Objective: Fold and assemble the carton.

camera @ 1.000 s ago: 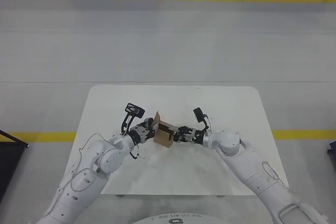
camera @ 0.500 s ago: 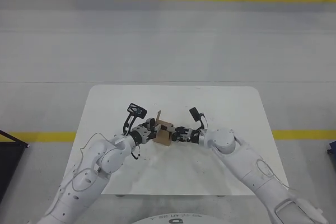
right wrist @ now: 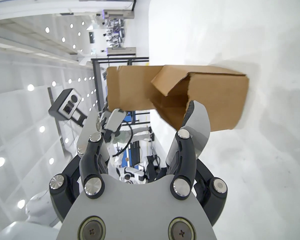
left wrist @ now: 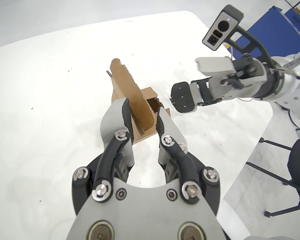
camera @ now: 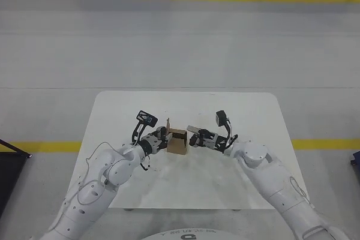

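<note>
**Top view:** the carton (camera: 177,143) stands at the middle of the table (camera: 246,180), between the left gripper (camera: 160,141) and the right gripper (camera: 196,140). Its open end faces up.

**Left wrist view:** the left gripper (left wrist: 143,116) grasps the carton's near side, with one flap (left wrist: 123,83) upright.

**Right wrist view:** the right gripper (right wrist: 142,121), jaws spread, faces the carton's open end from just beside it. This arm seems the one free to fold.

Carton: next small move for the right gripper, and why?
Probably ease the open right gripper forward to press the half-folded side flap inward: the left gripper holds the carton, whose end is open.
</note>
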`<move>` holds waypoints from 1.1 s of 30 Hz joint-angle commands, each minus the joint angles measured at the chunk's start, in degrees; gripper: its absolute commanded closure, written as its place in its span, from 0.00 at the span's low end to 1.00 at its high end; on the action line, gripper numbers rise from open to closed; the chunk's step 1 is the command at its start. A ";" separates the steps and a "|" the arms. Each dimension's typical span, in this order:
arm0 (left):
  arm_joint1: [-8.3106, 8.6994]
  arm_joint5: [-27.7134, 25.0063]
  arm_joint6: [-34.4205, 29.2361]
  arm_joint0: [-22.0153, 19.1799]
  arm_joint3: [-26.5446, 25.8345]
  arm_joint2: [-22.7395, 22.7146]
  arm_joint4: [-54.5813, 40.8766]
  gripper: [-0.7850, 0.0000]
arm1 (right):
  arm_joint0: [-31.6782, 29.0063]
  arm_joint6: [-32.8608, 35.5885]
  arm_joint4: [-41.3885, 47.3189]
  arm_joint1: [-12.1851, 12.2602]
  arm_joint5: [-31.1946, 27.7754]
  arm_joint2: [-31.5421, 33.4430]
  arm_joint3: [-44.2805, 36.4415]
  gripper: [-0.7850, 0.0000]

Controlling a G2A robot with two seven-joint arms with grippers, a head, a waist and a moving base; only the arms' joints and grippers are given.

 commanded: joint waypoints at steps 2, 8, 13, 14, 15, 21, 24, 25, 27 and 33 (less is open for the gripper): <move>0.01 0.07 0.04 0.16 -0.17 -0.10 0.54 0.70 | 2.11 2.73 0.05 -0.27 1.34 -1.26 0.15 0.44; 0.10 -0.17 0.41 0.63 -0.32 -0.86 0.97 0.69 | 7.27 3.12 1.09 -1.48 2.57 -4.45 3.85 0.33; 0.17 -0.56 0.44 0.86 -0.46 -1.47 1.11 0.67 | 11.71 3.54 1.92 -2.78 4.59 -7.71 9.76 0.12; 0.18 -0.64 0.40 0.86 -0.45 -1.57 1.09 0.66 | 12.26 3.52 1.97 -2.99 4.62 -8.17 10.70 0.11; 0.18 -0.72 0.36 0.85 -0.41 -1.65 1.06 0.66 | 12.72 3.74 2.07 -3.16 4.58 -8.54 11.54 0.09; 0.07 -1.23 0.34 0.46 -0.12 -1.55 1.01 0.65 | 13.68 3.89 2.22 -3.65 3.47 -9.24 14.63 0.03; -0.03 -1.69 0.23 0.17 0.25 -1.08 1.30 0.58 | 13.93 4.15 2.60 -3.79 3.37 -9.25 15.54 0.02; -0.06 -1.98 0.20 0.05 0.40 -0.86 1.50 0.47 | 14.09 4.33 2.76 -3.85 3.44 -9.30 15.86 0.04; -0.13 -2.81 0.67 -0.07 0.71 -0.72 1.02 0.05 | 14.39 4.74 3.02 -3.99 3.27 -9.45 16.40 0.03; 1.22 -11.89 9.47 5.30 -0.11 -10.78 -9.30 0.00 | 14.51 5.60 3.42 -4.27 1.71 -9.67 17.17 0.02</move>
